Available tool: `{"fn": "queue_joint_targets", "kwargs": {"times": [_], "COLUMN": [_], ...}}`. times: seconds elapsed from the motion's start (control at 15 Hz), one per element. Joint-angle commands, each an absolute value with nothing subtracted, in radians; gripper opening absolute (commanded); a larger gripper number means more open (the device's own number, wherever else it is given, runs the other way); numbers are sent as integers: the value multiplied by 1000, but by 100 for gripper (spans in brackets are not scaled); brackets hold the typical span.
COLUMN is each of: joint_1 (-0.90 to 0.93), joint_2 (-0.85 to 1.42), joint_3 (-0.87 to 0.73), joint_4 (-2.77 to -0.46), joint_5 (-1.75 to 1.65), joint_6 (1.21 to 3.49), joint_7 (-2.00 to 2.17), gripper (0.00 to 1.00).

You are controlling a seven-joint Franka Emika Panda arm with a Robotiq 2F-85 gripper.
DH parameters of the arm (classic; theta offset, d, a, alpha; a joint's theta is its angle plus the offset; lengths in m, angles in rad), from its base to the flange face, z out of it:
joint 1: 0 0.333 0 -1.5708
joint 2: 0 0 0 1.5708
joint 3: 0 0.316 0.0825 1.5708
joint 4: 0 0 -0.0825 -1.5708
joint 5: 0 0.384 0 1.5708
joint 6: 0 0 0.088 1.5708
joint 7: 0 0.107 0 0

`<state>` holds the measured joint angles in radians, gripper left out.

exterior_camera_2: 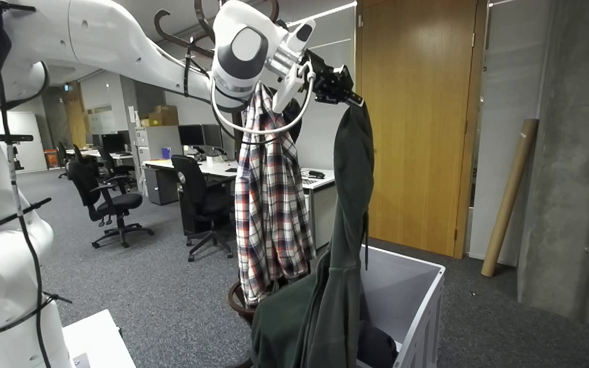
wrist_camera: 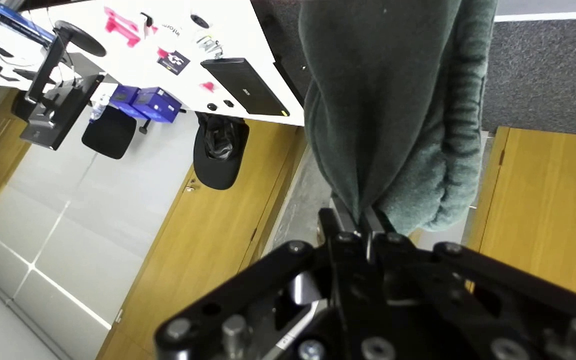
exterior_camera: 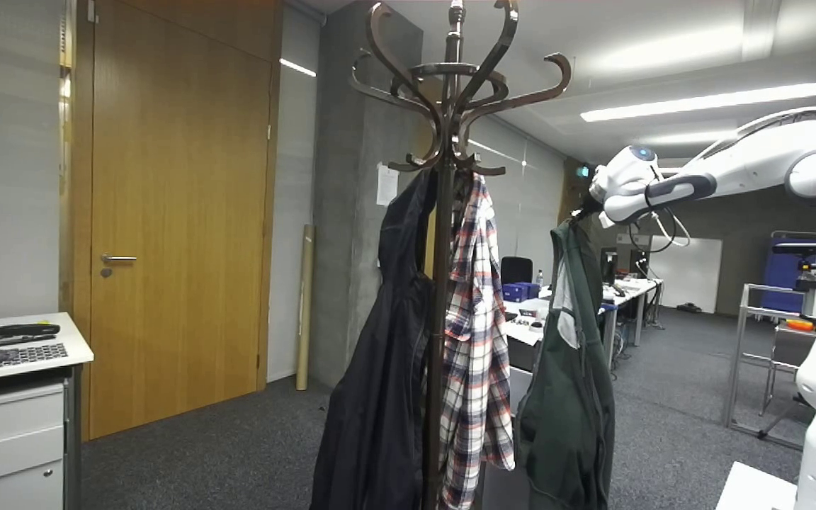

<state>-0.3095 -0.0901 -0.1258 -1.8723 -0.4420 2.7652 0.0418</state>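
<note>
the gripper (wrist_camera: 357, 222) is closed on a narrow pinch of cloth. the green garment (exterior_camera_2: 345, 245) hangs from this grip, gathered to a point at the top and widening downward in long vertical folds. surface: dark green, soft nap. details: a pale patch (exterior_camera: 568, 329) on the upper part, a puckered seam (wrist_camera: 470, 95) and a thin dark cord (exterior_camera_2: 366, 245).

as seen in an exterior view, the green garment overlaps the left portion of the grey crate (exterior_camera_2: 402, 281); whether its lower end is inside or in front of the rim cannot be determined. the crate's far edge and right edge are exposed, meeting at a corner. dark cloth (exterior_camera_2: 376, 345) lies inside.

the coat stand (exterior_camera: 438, 297) carries a plaid shirt (exterior_camera: 475, 319) and a dark coat (exterior_camera: 387, 368). a gap separates the green garment from the plaid shirt at upper level and narrows toward the bottom. past the crate's right edge, carpet (exterior_camera_2: 478, 317) extends to a concrete pillar (exterior_camera_2: 570, 204). a wooden door (exterior_camera_2: 412, 128) stands beyond the far edge.
</note>
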Motion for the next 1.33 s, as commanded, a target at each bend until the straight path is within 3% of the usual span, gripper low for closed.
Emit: {"fn": "queue_joint_targets", "kwargs": {"times": [0.0,0.4,0.93,1.0,1.27], "joint_1": [-324,-306,-240,-217,-238], "joint_2": [-16,18,6,12,11], "joint_3": [-130,-122,-85,-120,-87], "joint_4": [-1810,-1812,-1797,-1843,-1828], "joint_5": [-465,-392,157,64,127], "joint_6": [2822,2815,2796,2793,2793], "joint_7": [106,125,-244,-155,-208], "gripper": [1,1,1,5,5]}}
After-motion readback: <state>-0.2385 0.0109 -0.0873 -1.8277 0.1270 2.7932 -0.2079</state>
